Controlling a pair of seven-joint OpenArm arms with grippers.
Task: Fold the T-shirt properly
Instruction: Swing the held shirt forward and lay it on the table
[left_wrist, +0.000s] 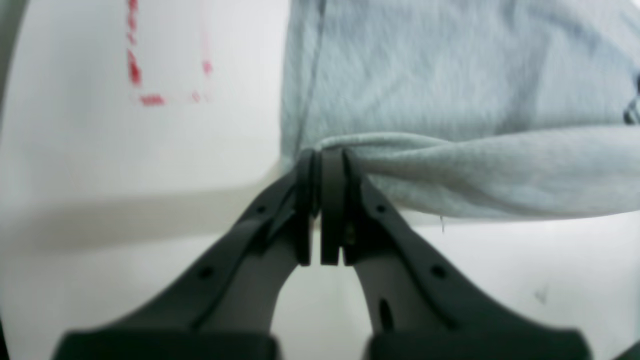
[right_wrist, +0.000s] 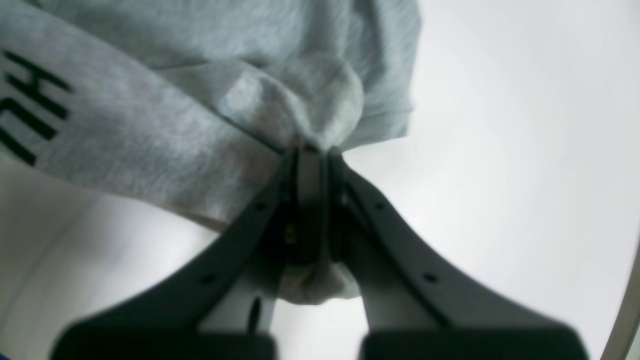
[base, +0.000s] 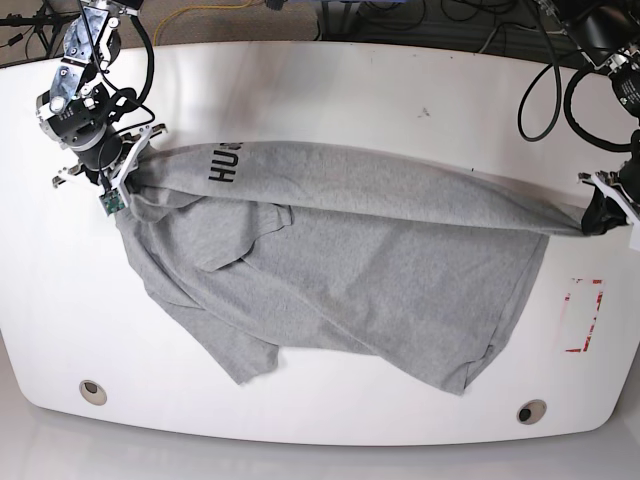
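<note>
While both arms hold their ends, this is how things stand:

Shirt: the grey T-shirt (base: 350, 270) lies spread across the white table (base: 330, 90), its upper edge pulled into a taut line between the two arms, the rest draped loose toward the near edge.
Lettering: black capitals (base: 225, 165) show near the end by the right arm, partly lost in the fold.
Left gripper (left_wrist: 320, 157): clenched on a bunched corner of the shirt at the table's side, by the red marks (base: 583, 315).
Right gripper (right_wrist: 310, 150): clamped tight on a wad of the cloth, some of it poking out behind the fingers.
Red marks: broken red lines on the table, just beside the shirt's edge, not covered.
Table holes: two round fittings (base: 92, 391) near the front rim, clear of the shirt.
</note>
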